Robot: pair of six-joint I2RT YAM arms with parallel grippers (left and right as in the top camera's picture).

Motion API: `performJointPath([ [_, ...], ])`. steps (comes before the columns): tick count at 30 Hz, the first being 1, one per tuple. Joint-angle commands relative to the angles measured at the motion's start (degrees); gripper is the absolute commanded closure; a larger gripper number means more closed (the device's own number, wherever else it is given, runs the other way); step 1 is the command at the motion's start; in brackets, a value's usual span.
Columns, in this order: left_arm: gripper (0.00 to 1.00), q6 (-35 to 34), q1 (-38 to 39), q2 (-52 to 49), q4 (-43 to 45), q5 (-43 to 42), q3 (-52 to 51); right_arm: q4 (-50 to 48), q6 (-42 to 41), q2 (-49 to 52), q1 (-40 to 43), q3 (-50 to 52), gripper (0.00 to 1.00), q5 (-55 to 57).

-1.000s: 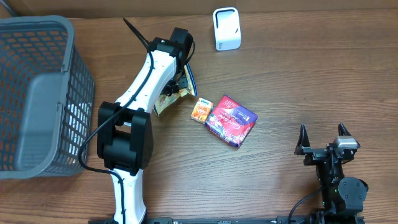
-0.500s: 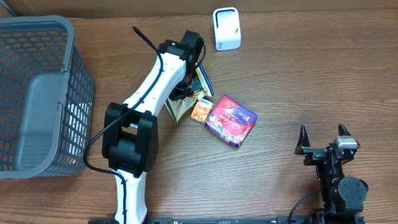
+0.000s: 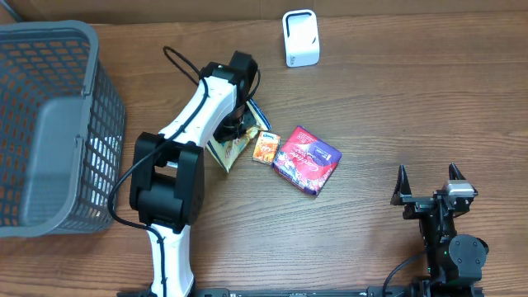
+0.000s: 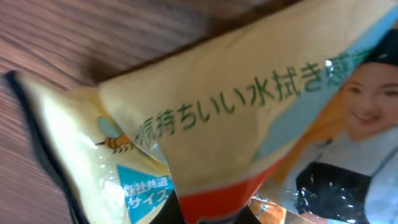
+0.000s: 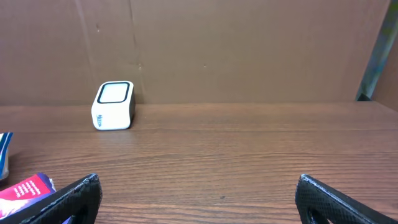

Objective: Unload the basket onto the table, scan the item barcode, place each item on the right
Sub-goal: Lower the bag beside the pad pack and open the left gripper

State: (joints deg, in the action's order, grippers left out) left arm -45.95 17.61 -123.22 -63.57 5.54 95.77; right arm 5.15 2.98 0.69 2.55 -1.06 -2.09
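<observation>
Yellow packet [image 3: 229, 147] with Japanese print hangs clamped in the closed left pincer [image 3: 240, 122], left of centre on the wooden surface [image 3: 371, 107]. Its long axis runs diagonally, blue far end under the pincer, lower corner pointing near-left. An orange sachet [image 3: 266, 145] lies just beside it. The white scanner [image 3: 299, 37] stands well apart. The right pincer [image 3: 427, 177] rests with its fingers apart.
</observation>
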Motion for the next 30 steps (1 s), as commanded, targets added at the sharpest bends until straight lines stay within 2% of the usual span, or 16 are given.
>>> performJointPath([
  [1, 0.96, -1.03, 1.14, -0.26, 1.11, -10.73, -2.73, -0.35, -0.13, -0.52, 0.04, 0.59, 0.0, 0.35],
  [6, 0.96, -1.03, 2.64, -0.26, 3.19, -18.84, -2.71, -0.37, -0.11, -0.52, 0.04, 0.57, 0.0, 0.35],
  [16, 0.96, -0.9, 5.09, 0.15, 3.8, -20.96, -2.56, -0.35, -0.13, -0.52, 0.04, 0.57, 0.0, 0.35],
  [24, 0.96, 6.73, 4.76, 0.37, 0.31, -22.36, 3.98, -0.37, -0.13, -0.52, 0.04, 0.59, 0.0, 0.35],
  [25, 0.95, 8.5, 4.61, 0.37, -0.83, -22.34, 5.79, -0.37, -0.13, -0.52, 0.04, 0.59, 0.0, 0.35],
  [30, 0.71, 15.15, 4.02, 0.37, -6.29, -21.51, 14.58, -0.37, -0.13, -0.52, 0.04, 0.59, 0.0, 0.35],
])
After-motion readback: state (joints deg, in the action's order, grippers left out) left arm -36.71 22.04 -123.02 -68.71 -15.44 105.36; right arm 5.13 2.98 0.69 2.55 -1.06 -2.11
